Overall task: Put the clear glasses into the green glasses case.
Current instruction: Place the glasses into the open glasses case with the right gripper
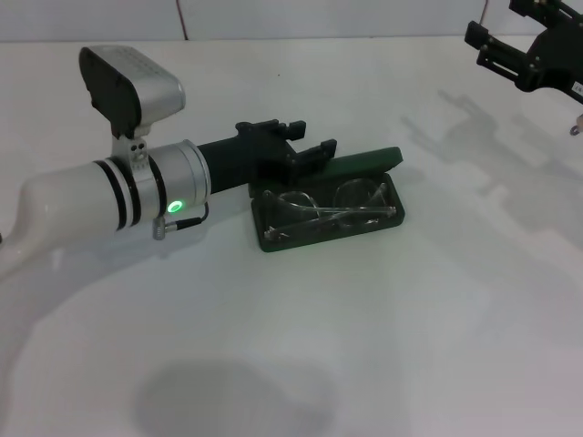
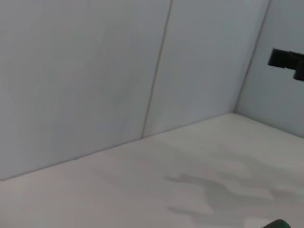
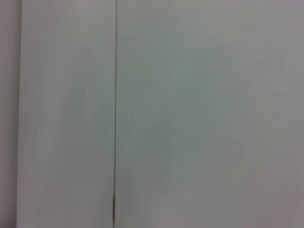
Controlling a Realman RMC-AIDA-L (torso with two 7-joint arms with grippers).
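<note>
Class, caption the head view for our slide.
Clear glasses lie in the open green glasses case; left end effector beside its lid.

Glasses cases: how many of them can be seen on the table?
1. The green glasses case lies open near the middle of the table, with the clear glasses inside it and the left gripper at its lid. No other case shows.

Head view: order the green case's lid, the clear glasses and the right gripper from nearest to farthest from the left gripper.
1. green case's lid, right beside the left gripper.
2. clear glasses, lying in the case's tray just in front.
3. right gripper, raised at the far right corner.
</note>
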